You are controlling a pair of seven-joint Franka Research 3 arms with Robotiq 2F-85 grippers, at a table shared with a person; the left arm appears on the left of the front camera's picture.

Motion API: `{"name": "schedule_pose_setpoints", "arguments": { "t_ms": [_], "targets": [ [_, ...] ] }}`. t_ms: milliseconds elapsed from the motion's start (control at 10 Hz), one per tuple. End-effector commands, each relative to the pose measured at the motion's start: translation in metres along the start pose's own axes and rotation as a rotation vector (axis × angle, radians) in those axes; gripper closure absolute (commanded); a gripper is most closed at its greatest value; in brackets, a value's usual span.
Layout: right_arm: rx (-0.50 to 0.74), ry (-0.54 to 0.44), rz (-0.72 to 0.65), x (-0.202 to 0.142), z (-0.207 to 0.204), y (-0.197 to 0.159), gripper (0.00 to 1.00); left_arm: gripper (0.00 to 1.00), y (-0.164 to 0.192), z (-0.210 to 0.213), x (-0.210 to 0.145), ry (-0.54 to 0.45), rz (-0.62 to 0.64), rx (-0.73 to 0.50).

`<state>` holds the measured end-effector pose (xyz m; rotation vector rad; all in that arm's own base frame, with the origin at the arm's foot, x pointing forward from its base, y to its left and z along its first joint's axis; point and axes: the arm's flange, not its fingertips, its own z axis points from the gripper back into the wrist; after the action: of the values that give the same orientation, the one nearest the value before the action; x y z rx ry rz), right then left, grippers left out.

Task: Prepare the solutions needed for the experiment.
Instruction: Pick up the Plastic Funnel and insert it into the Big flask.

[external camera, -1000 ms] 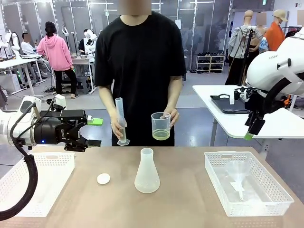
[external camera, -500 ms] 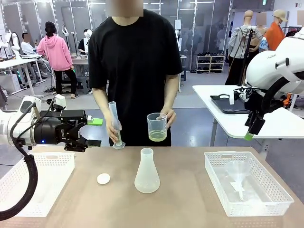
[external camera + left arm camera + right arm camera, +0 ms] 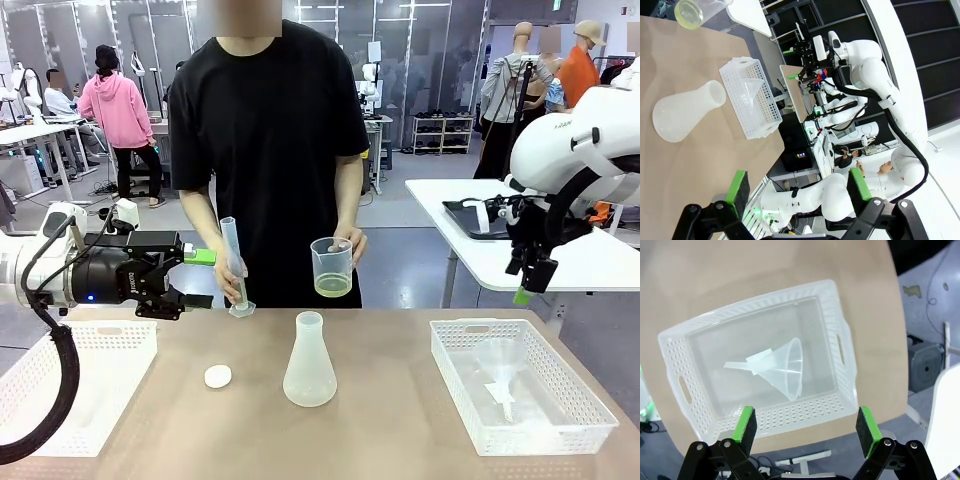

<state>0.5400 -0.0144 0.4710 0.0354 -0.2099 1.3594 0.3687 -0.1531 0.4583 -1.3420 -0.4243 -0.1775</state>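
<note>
Left claw [image 3: 198, 278] stands open near the person's cylinder [image 3: 232, 262], right claw [image 3: 807, 427] open above the basket [image 3: 756, 302] with a funnel [image 3: 785, 371]; the solutions [image 3: 333, 287] lie shallow in a beaker [image 3: 332, 255] the person holds

A light brown table [image 3: 400, 420] carries four items. A frosted, translucent conical flask [image 3: 309, 362] stands upright near the middle of the top, its narrow mouth uncapped. A small white round cap [image 3: 217, 376] lies flat to the left of the flask, near it but not touching. Farther left of the flask, a white perforated plastic basket [image 3: 120, 338] sits at the table's left end, running past the picture's edge. Well to the right of the flask, a second white perforated basket [image 3: 540, 438] with cut-out handles in its short walls rests flat on the top, level with the flask.
</note>
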Motion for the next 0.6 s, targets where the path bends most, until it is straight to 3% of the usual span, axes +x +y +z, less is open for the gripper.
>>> {"name": "schedule_pose_setpoints", "arguments": {
  "t_ms": [0, 500],
  "targets": [
    [0.061, -0.004, 0.068, -0.007, -0.011, 0.001, 0.00, 0.00, -0.002, -0.003, -0.002, -0.010, 0.019, -0.020],
    [0.169, 0.019, 0.038, -0.005, -0.063, -0.004, 0.00, 0.00, -0.002, -0.003, -0.002, -0.010, 0.019, -0.020]
  ]
}}
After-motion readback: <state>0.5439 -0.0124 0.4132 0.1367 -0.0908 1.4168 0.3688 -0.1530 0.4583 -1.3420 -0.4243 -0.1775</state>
